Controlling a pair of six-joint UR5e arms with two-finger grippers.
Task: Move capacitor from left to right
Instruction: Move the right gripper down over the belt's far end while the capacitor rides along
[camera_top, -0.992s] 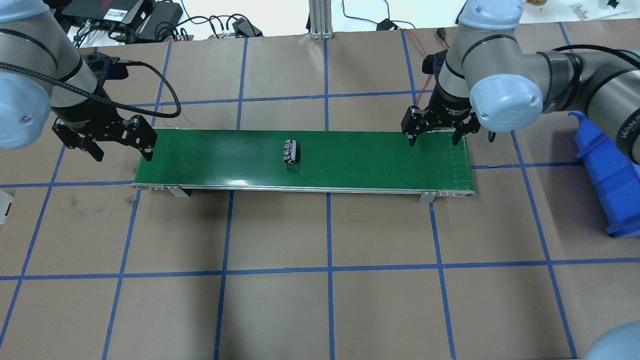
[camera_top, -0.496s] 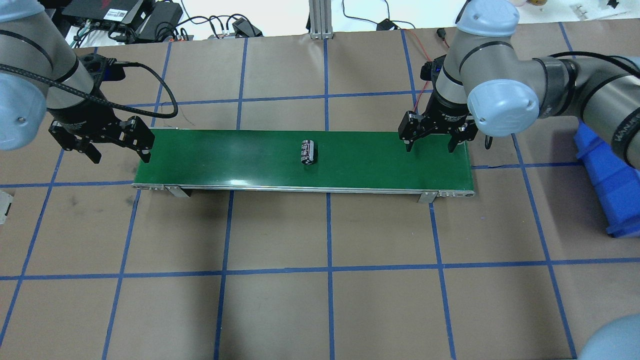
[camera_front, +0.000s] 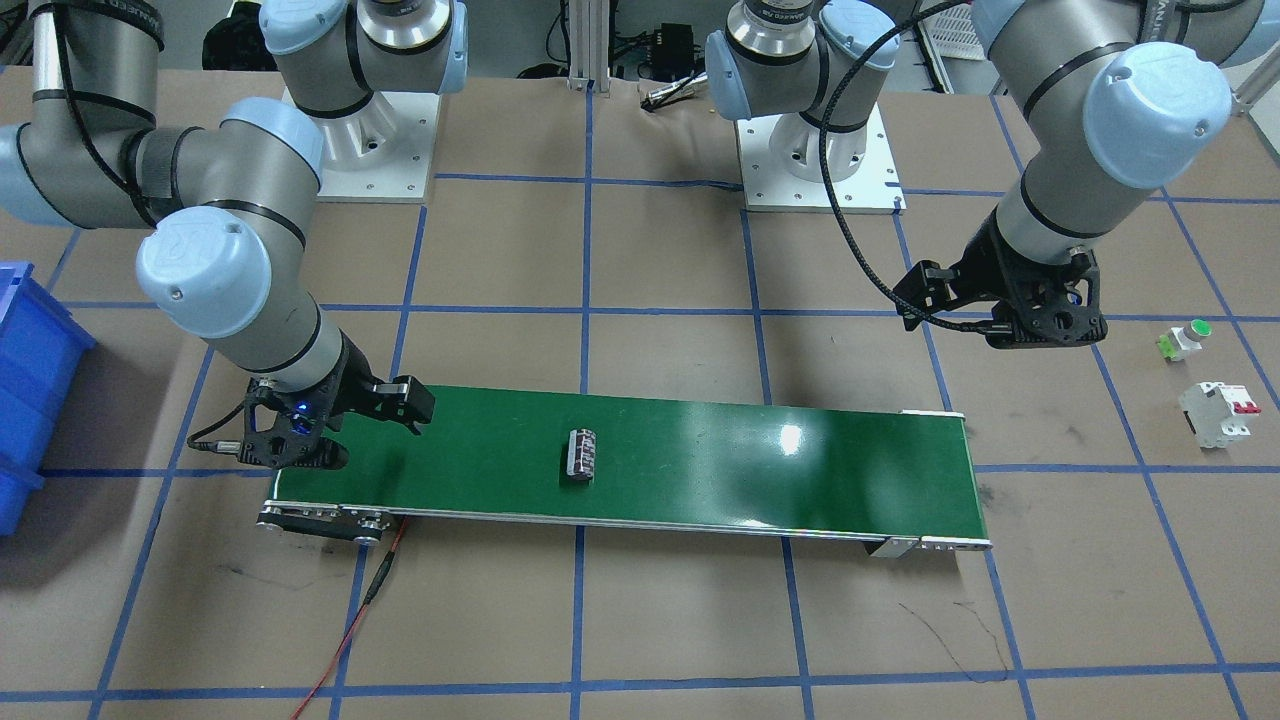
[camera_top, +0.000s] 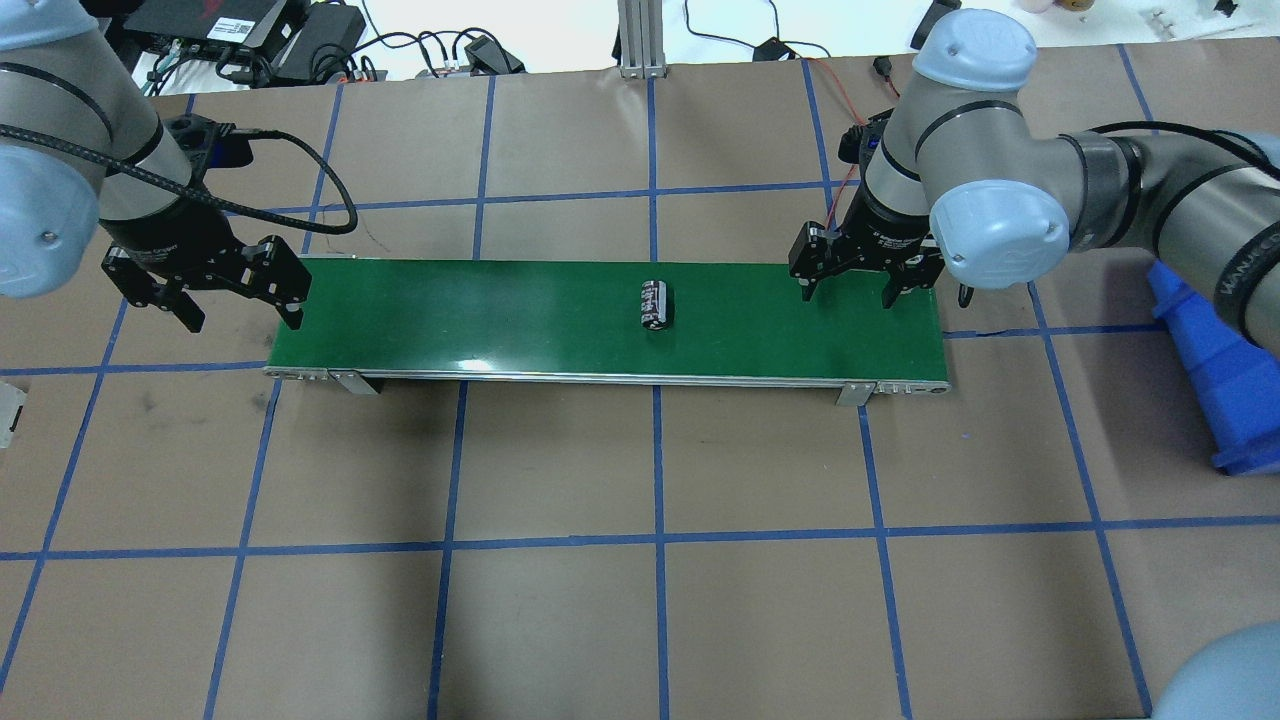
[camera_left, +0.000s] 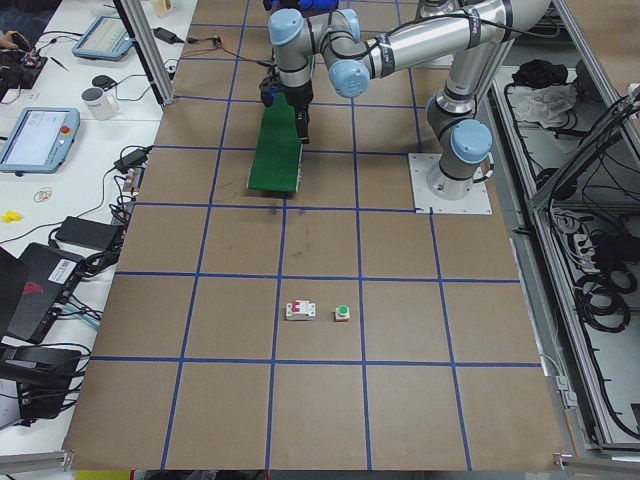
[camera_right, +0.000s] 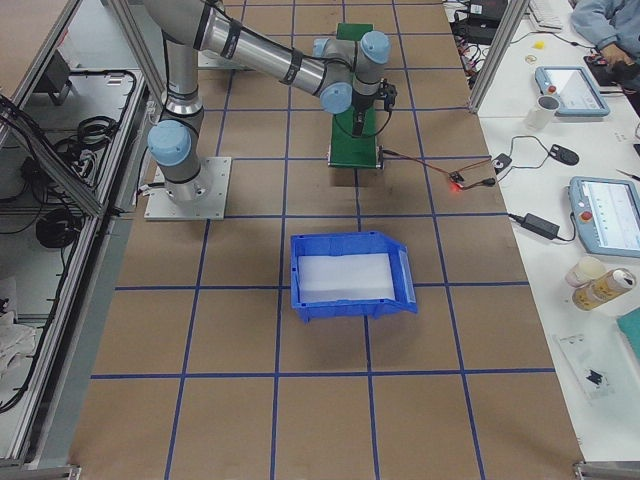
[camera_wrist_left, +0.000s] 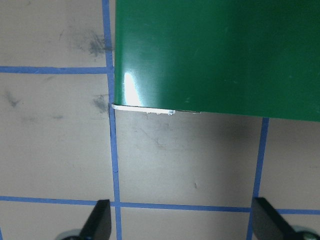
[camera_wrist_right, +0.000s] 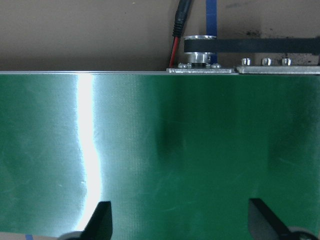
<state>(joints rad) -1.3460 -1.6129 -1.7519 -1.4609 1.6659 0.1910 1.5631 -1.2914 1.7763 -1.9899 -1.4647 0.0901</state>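
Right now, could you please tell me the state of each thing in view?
conveyor belt, carrying only the capacitor.
capacitor, lying on its side mid-belt, ungripped.
left gripper, jaws open, empty, off the belt's left end.
right gripper, jaws open, empty, over the belt's right end.
blue bin, empty as far as visible.

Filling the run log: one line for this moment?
capacitor on belt middle, free | left claw open | right claw open over belt end

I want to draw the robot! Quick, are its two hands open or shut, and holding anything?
Left gripper: open, holding nothing.
Right gripper: open, holding nothing.
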